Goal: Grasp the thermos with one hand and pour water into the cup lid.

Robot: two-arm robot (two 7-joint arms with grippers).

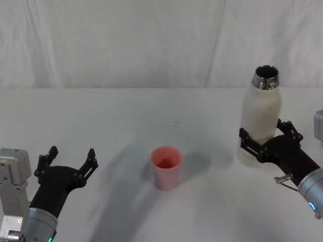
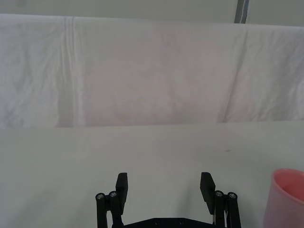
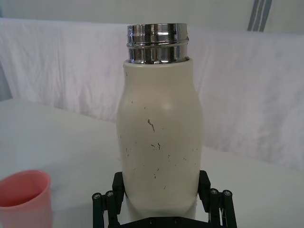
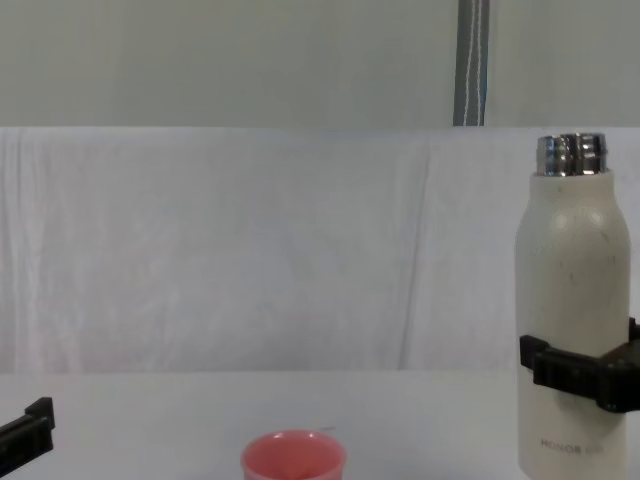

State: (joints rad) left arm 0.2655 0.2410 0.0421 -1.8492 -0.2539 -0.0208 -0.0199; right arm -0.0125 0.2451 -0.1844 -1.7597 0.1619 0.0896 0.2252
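The cream-white speckled thermos [image 1: 260, 113] is held upright just above the right of the table, its steel neck uncapped. My right gripper [image 1: 265, 135] is shut on its lower body, one black finger on each side; the right wrist view shows the thermos [image 3: 159, 137] between the fingers [image 3: 118, 184]. The chest view shows the thermos [image 4: 565, 300] with a black finger [image 4: 560, 367] across it. The salmon-pink cup lid [image 1: 166, 166] sits mid-table, left of the thermos and apart from it, and shows as cup lid [image 3: 23, 202], [image 4: 293, 460], [image 2: 287, 199]. My left gripper [image 1: 70, 159] hovers open and empty at the near left.
White cloth [image 1: 126, 40] hangs behind the white table [image 1: 126, 121]. A grey pole [image 4: 470, 60] rises behind the cloth. A grey block [image 1: 318, 126] sits at the right edge, beside my right arm. Bare table lies between the cup lid and my left gripper [image 2: 164, 183].
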